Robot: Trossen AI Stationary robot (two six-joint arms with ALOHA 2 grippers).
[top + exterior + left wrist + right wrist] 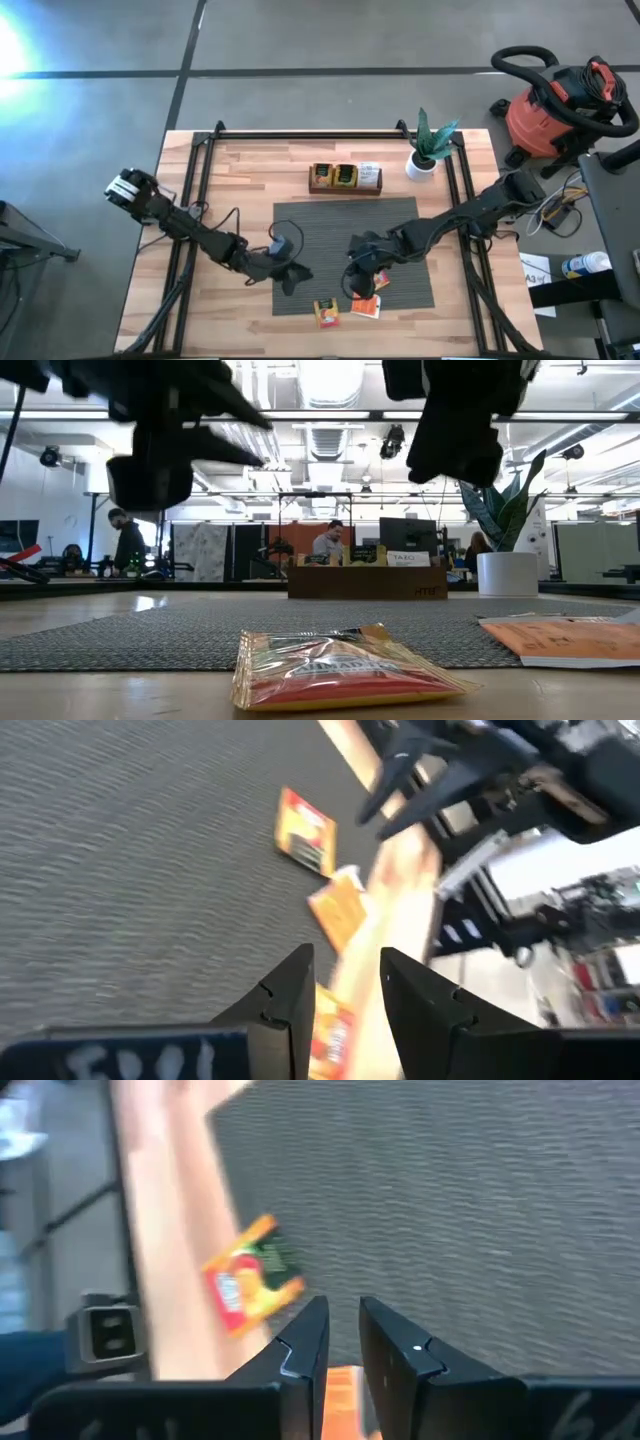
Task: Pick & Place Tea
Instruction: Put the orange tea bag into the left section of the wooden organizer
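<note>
3 tea sachets (327, 313) lie at the mat's (320, 225) near edge. The right gripper (361, 281), jaws narrow and empty, hovers just above them; closing off-centre could pinch 2 or skid 1 away. The left gripper (291, 276), part-open and empty, moves nearby.

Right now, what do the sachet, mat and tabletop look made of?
Sachet: glossy crinkled film, probably plastic or foil; it glints.
Mat: grey ribbed weave, matte, likely fabric or vinyl.
Tabletop: pale wood strips, grain showing, smooth finish.
</note>
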